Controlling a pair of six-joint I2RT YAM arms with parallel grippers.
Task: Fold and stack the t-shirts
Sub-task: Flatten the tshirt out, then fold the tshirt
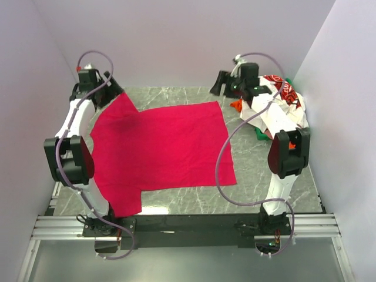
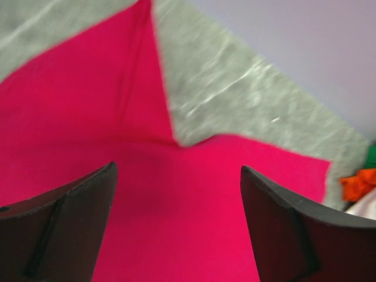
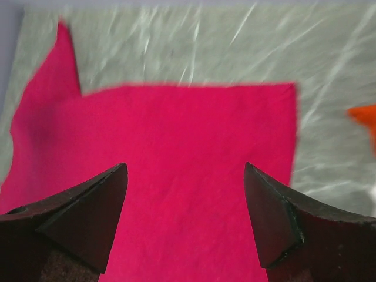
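A plain crimson red t-shirt (image 1: 161,147) lies spread flat on the marble table, collar end at the left, hem at the right. It also fills the left wrist view (image 2: 176,194) and the right wrist view (image 3: 182,147). My left gripper (image 1: 108,87) is open and empty above the shirt's far left sleeve. My right gripper (image 1: 222,83) is open and empty above the shirt's far right corner. A heap of other t-shirts (image 1: 282,106), white with red-and-black print on top and orange and green beneath, lies at the far right.
The table (image 1: 258,170) has pale walls on three sides and a metal rail (image 1: 188,226) along its near edge. An orange cloth edge (image 3: 364,117) shows at the right of the right wrist view.
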